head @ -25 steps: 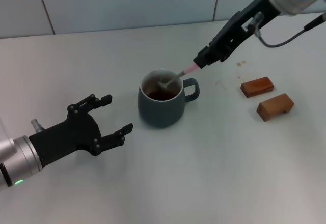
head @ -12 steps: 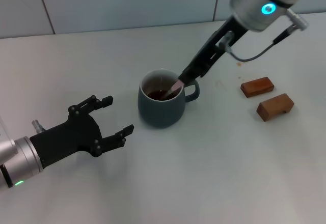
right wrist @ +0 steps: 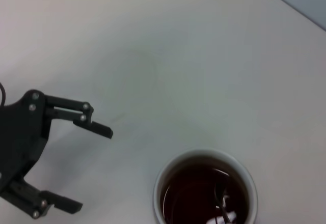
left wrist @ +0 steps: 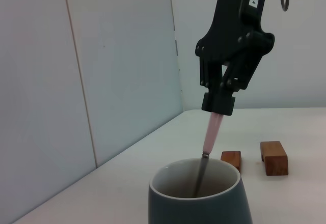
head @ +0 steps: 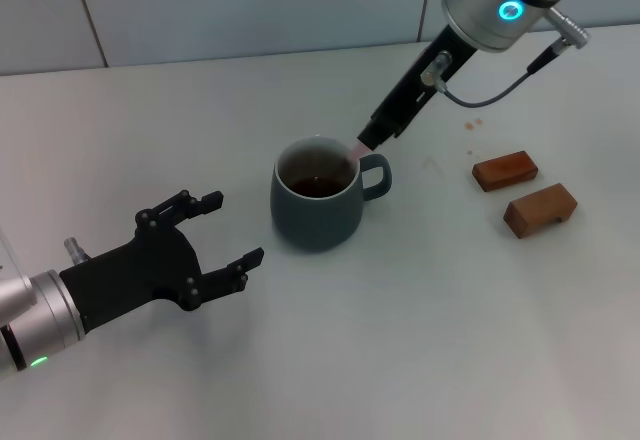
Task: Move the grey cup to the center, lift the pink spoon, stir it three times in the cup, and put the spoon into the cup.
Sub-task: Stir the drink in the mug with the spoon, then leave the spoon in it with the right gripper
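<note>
Because the slim pink-handled spoon with its silver metal neck and bowl (left wrist: 210, 135) is light, rigid and smooth, I judge it best held where it is now: at the top of the pink handle, with the right claw (head: 368, 141) clamped on it. A loose pinch could let it pivot or slip. Its bowl sits inside the rounded slate-grey ceramic mug with loop handle (head: 317, 207), dipped in dark brown liquid. The mug stands near the middle of the pale tabletop (head: 420, 330); I judge it heavy enough to stay put, yet a hard knock on the rim could spill it.

The left claw (head: 215, 232) rests spread apart beside the mug, holding nothing.

Against half a second ago, the right claw has moved down, standing the spoon steeper. The mug has not shifted.
</note>
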